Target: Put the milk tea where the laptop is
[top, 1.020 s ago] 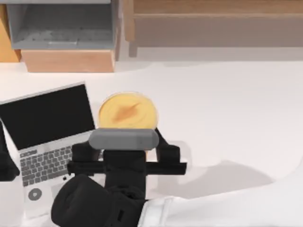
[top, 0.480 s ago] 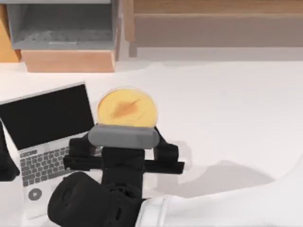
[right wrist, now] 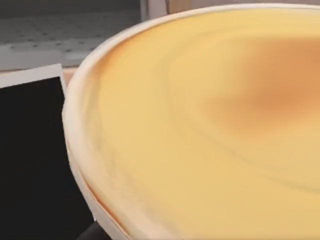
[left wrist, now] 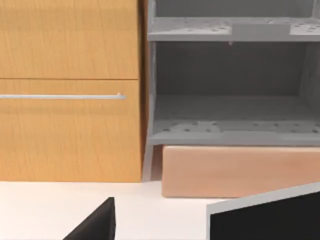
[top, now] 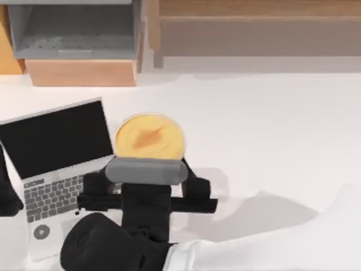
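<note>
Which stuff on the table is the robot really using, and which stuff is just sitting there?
Used for the job:
- round-topped orange-tan milk tea cup
- silver-grey laptop with black screen
- right pincer, at the cup

Just sitting there:
- grey open shelf unit
- light wooden box under it
- orange wooden cabinet
- left pincer, parked at the table's left edge

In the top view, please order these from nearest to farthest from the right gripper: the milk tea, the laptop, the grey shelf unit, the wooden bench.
Measured from the right gripper:
1. Milk tea, directly at the gripper, just beyond it.
2. Laptop, close beside it on the table's left.
3. Grey shelf unit, at the back left.
4. Wooden bench, at the back right.
</note>
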You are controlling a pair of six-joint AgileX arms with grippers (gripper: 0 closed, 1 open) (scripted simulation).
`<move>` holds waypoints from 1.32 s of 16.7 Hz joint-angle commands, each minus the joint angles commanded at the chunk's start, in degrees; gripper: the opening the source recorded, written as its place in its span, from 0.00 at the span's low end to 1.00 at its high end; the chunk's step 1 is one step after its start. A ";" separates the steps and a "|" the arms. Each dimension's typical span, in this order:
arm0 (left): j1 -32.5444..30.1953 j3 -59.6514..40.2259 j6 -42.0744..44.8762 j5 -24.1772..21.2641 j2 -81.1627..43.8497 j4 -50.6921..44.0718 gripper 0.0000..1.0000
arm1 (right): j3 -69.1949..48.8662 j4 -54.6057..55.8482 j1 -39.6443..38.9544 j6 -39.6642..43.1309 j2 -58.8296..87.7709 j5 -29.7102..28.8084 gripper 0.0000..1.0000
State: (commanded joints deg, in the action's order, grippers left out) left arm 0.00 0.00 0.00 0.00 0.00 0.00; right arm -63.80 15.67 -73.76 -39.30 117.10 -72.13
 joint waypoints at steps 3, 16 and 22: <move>0.00 0.00 0.00 0.00 0.00 0.00 1.00 | 1.61 -0.03 0.13 0.15 1.43 0.85 0.00; 0.00 0.00 0.00 0.00 0.00 0.00 1.00 | 1.82 -0.08 0.15 0.16 1.64 0.95 0.60; 0.00 0.00 0.00 0.00 0.00 0.00 1.00 | 1.82 -0.08 0.15 0.16 1.64 0.95 1.00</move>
State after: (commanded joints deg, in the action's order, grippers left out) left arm 0.00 0.00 0.00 0.00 0.00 0.00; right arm -61.97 15.59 -73.61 -39.14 118.74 -71.17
